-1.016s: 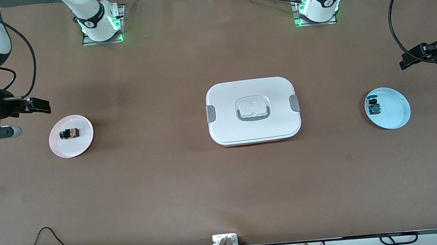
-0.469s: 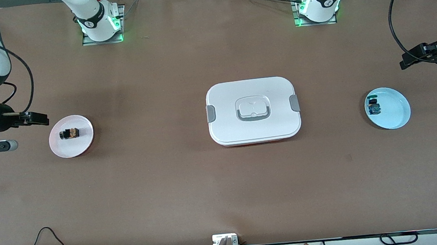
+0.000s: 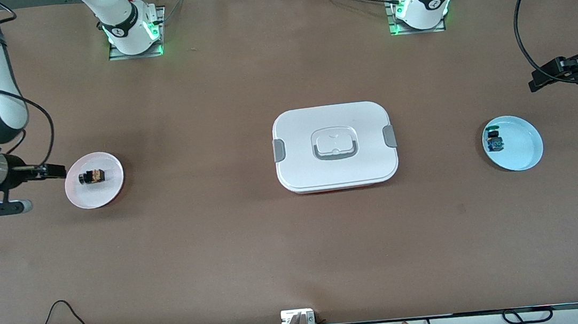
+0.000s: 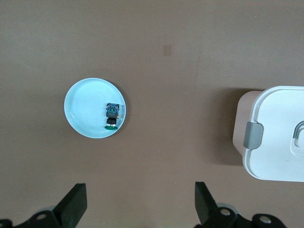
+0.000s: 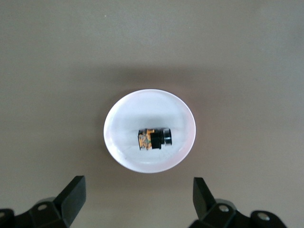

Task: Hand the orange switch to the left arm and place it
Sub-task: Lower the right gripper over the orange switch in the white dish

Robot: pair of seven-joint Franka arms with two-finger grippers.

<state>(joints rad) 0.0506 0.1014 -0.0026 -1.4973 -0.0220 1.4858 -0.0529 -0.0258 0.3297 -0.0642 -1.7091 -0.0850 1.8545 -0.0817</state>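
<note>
**2 arms poised over a brown table, orange switch resting on a pink plate**

Brown tabletop (image 3: pixel 221 233) was seen from above, with 2 white robot arms mounted along its edge farthest from the front camera. At the middle of the table, a large white box (image 3: pixel 334 146) with grey side latches was placed, lid on. Toward the right arm's end, a small pink plate (image 3: pixel 94 180) was set, and the orange switch (image 3: pixel 93 176) was seen lying on its side in the middle of that plate. The right gripper (image 3: pixel 53 170) was held in the air just beside the plate's rim, and its fingers (image 5: pixel 71 197) were shown spread wide apart, with nothing held. Toward the left arm's end, a pale blue plate (image 3: pixel 512 143) was set, with a blue-and-green component (image 3: pixel 494 141) lying near its rim. The left gripper (image 3: pixel 536 83) was held above the table near that plate, its fingers (image 4: pixel 73 209) likewise parted and empty. Box and plates were kept well apart.
</note>
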